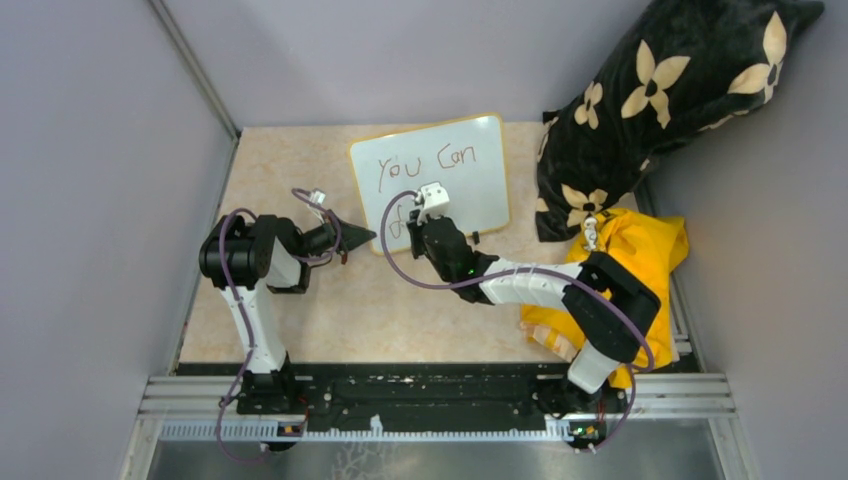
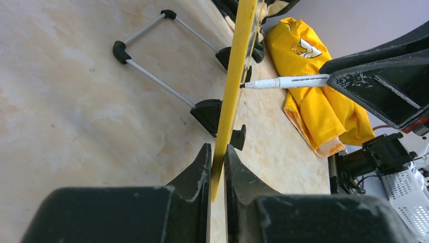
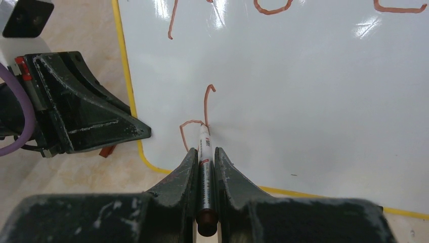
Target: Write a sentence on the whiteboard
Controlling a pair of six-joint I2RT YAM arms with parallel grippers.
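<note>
Right gripper (image 3: 205,154) is closing narrow on a white marker (image 3: 204,137), jaws pinching the barrel on both sides, dark cap end sticking out toward 6 o'clock. Marker tip is pointing to 12 o'clock and touching the whiteboard (image 1: 470,175), right where a small loop and a tall hooked stroke (image 3: 205,106) are meeting, looks like a "d".

Left gripper (image 2: 217,152) is also sitting narrow, its 2 fingers clamping the board's yellow frame (image 2: 235,76) at the corner. In the top view that corner is at 7 o'clock of the board. Left wrist view is showing the board edge-on, resting on black feet (image 2: 207,114), a wire stand (image 2: 152,76) lying on the table behind it.

The sentence (image 1: 425,158) is showing "You Can" in reddish-brown on the upper line. The lower line is only showing that first letter, at 7 o'clock of the board face, partly hidden by the right wrist in the top view.

Board is sitting at 12 o'clock on the beige table (image 1: 300,320), slightly rotated. A yellow garment (image 1: 650,250) is lying at 4 o'clock of the board, under the right arm. A black pillow with cream flowers (image 1: 660,90) is leaning at 2 o'clock, just beside the board's right edge.
</note>
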